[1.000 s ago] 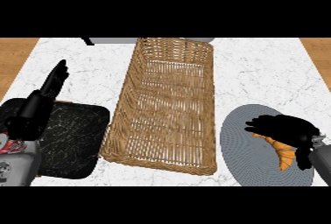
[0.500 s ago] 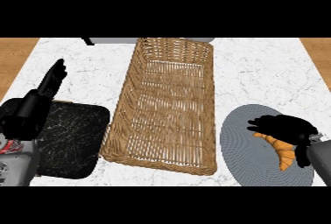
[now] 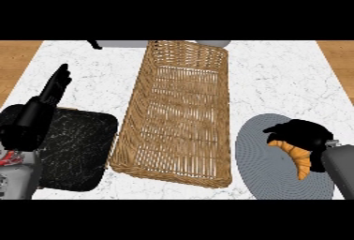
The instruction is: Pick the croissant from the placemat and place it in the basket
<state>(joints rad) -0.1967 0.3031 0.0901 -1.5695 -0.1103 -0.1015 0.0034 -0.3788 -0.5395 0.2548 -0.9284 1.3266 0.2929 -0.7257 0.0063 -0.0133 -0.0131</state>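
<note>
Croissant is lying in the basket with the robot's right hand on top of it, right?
Not quite. The croissant is not in the basket. It is lying on the round grey placemat, just to the right of the basket. The head view shows this. The rest is right: the right hand is on top of it, curled over its upper end.

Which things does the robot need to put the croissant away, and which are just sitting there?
For the job: croissant, on the grey placemat; wicker basket; right hand, curled over the croissant's top end.

Just lying about: black speckled board at the left; left hand, resting open at the left; grey thing at the counter's far edge.
</note>
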